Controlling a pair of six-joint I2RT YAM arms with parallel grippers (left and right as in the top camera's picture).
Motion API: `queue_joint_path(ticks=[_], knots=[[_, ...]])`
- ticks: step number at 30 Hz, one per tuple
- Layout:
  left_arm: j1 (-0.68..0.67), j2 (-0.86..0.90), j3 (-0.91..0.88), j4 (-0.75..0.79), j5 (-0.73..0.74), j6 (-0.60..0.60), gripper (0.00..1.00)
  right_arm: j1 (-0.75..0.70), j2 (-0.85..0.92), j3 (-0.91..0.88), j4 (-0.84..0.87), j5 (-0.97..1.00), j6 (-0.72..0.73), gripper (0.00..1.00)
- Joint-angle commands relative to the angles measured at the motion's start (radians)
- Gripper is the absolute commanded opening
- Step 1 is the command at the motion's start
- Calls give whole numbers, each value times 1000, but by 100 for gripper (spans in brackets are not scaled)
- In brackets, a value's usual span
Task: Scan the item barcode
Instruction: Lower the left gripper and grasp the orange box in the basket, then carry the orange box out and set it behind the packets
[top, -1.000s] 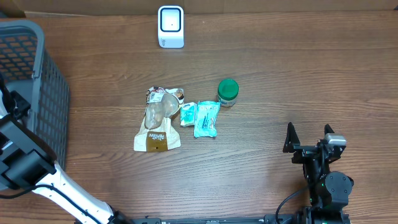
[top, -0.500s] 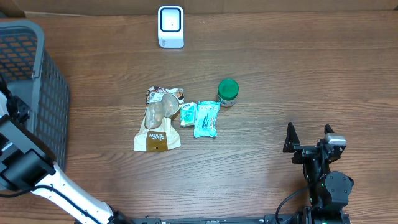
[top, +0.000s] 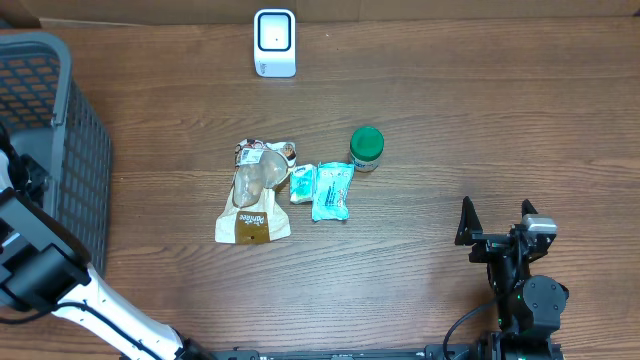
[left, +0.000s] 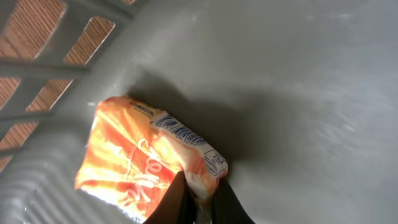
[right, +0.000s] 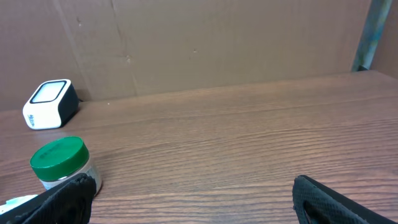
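Your snack packet (left: 143, 155) is orange with pale swirls and a white label of fine dark print. It lies against the plain grey of the basket (left: 298, 74). The desk (top: 480, 110) is brown wood grain. At 12 o'clock on it the scanner (top: 274, 42) is white with a dark-rimmed face. Near the centre are a tan-and-brown pouch (top: 252, 200), a teal-and-white sachet (top: 332, 190), and a jar (top: 367, 143) with a green lid.

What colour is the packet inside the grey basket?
The packet is orange with white parts; the left wrist view shows it best.
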Motion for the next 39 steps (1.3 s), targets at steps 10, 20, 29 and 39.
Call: queue_joint_path(ticks=[10,20,29,39], knots=[[-37,-599,5,10,256,-40,4,-4,-5,-10,3,2,0,100],[-393,-809,4,-182,303,7,4,-4,-5,-10,3,2,0,100],[-911,-758,-137,-206,302,-4,4,-4,-5,-10,3,2,0,100],[-1257,-554,-270,-38,299,-16,4,-4,-5,-10,3,2,0,100]])
